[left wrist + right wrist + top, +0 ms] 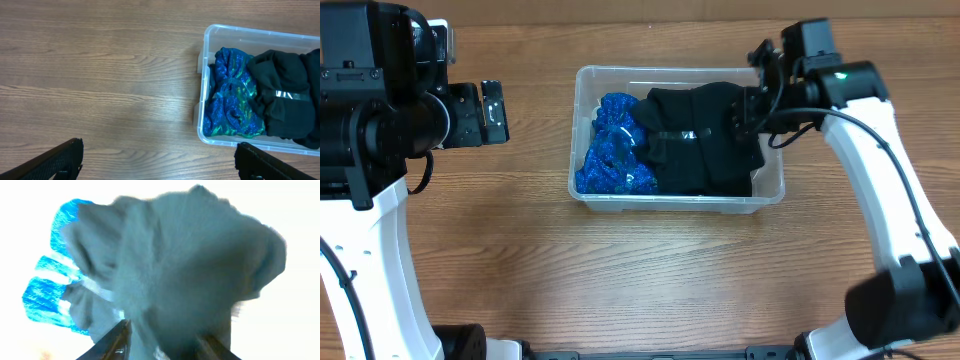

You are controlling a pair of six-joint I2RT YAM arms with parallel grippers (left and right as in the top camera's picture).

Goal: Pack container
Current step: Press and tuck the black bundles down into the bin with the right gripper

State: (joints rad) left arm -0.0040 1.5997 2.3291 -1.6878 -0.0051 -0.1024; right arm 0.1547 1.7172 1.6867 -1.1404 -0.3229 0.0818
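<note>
The right claw [760, 108] hangs over the bin's [675, 204] three o'clock end, clamped on a black cloth [700, 150]; the left claw [496, 110], spread and empty, stands well off at nine o'clock.

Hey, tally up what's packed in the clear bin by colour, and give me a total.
blue shiny cloth: 1
black garments: 2
Total: 3, all inside the container.
</note>
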